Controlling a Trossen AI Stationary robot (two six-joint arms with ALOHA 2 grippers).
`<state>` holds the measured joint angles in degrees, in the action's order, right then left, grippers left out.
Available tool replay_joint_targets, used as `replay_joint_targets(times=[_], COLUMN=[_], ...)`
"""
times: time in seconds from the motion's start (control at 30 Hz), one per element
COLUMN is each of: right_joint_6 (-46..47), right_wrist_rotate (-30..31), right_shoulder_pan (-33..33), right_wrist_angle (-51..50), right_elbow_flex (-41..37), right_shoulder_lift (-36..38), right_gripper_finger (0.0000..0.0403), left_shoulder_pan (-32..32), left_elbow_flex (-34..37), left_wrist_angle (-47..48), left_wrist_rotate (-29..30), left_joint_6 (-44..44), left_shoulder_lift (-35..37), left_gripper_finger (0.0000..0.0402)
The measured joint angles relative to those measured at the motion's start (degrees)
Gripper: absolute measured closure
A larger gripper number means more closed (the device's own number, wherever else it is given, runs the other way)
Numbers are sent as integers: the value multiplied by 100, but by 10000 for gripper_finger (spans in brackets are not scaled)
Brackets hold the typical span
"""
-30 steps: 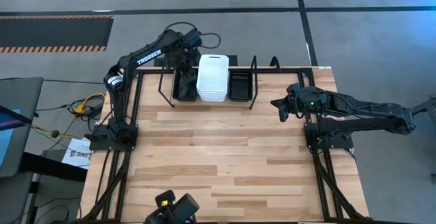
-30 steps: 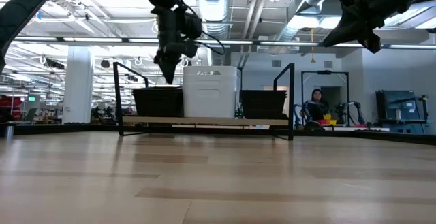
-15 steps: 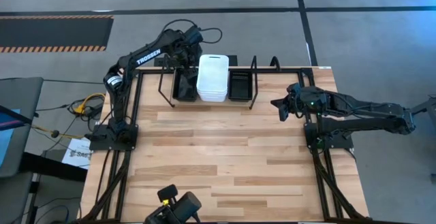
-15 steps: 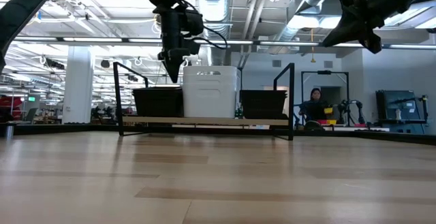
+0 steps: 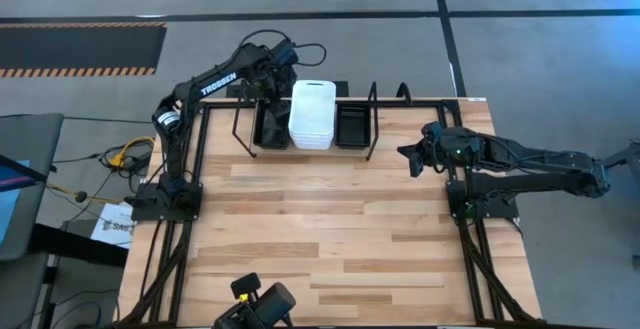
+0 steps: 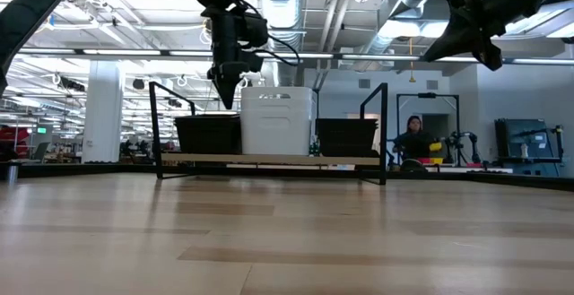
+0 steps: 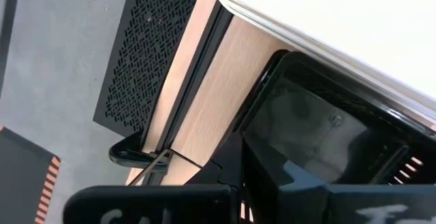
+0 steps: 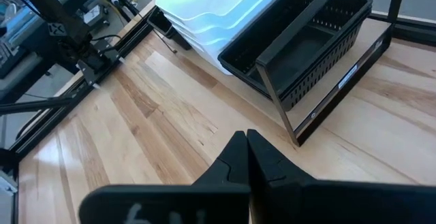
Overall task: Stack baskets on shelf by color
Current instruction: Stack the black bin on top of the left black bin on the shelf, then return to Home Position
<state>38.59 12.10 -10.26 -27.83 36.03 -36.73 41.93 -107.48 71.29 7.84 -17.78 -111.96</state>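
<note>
Lengthwise, white baskets (image 5: 312,115) run front-to-back on shelf (image 5: 372,119) — upright.

From my left wrist camera I see a flat black perforated panel beyond the table's light wood edge, the white basket stack's smooth rim (image 7: 327,26) crossing one corner, and a glossy black basket (image 7: 327,142) beside it. My left gripper's fingers (image 7: 225,183) sit closed together.
</note>
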Motion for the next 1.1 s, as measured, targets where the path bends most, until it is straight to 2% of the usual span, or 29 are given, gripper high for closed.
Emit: replay_joint_targets(times=[0.33, 0.7, 1.1], right_joint_6=[6, 58, 152], right_wrist_rotate=[2, 2, 2], right_shoulder_pan=[2, 0, 0], right_wrist_angle=[4, 9, 4], right_elbow_flex=[0, 0, 0], right_shoulder_lift=[0, -1, -2], right_gripper_finger=[400, 400, 400], left_shoulder_pan=[44, 59, -446], left_elbow_flex=[160, 486, 122], left_wrist_angle=[5, -298, 778], left_wrist_rotate=[-37, 186, -4], left_joint_6=[-55, -105, 483], left_shoulder_lift=[-170, -214, -205], left_gripper_finger=[401, 401, 401])
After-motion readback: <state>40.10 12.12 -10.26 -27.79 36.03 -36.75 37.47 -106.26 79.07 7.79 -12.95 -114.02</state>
